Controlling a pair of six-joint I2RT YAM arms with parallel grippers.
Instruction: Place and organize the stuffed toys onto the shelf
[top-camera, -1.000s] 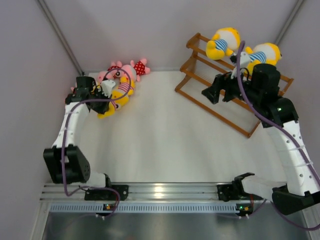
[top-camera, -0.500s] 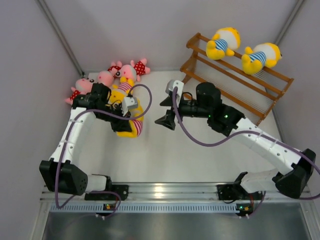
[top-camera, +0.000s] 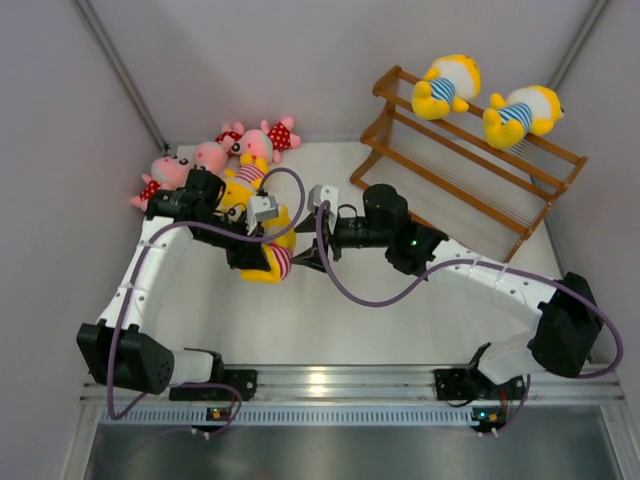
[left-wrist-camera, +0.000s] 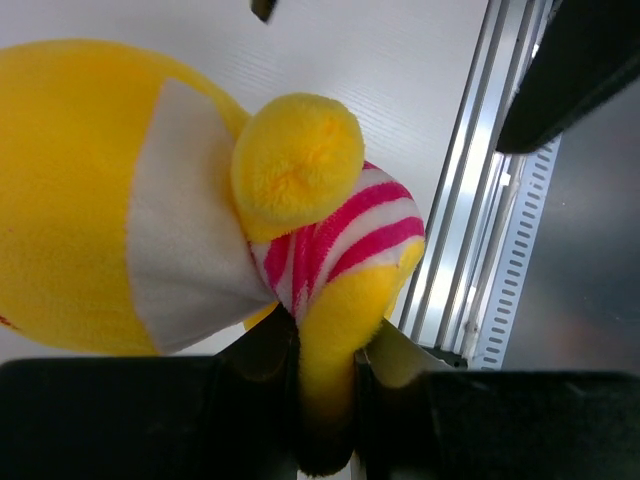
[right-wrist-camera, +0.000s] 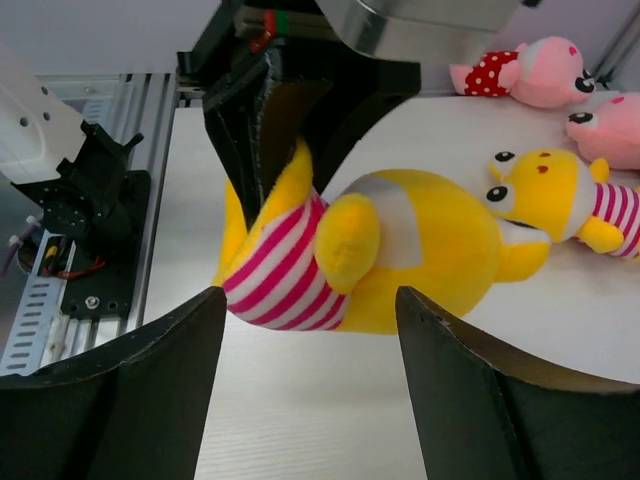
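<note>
the white bench (top-camera: 330, 310) fills the middle of the top view. the shelf (top-camera: 470, 165) stands at upper right, with two blue-striped yellow toys (top-camera: 445, 85) lying on its top tier. pink toys (top-camera: 262, 142) lie at upper left. left of centre, the left gripper (left-wrist-camera: 325, 410) pinches the pink-striped yellow toy (left-wrist-camera: 120, 200) by a yellow limb. the right gripper (right-wrist-camera: 310, 300) gapes wide just beside it.

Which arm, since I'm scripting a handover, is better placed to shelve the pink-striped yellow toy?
Right: the open right gripper faces the toy held by the left gripper, and the shelf stands on its side.
</note>
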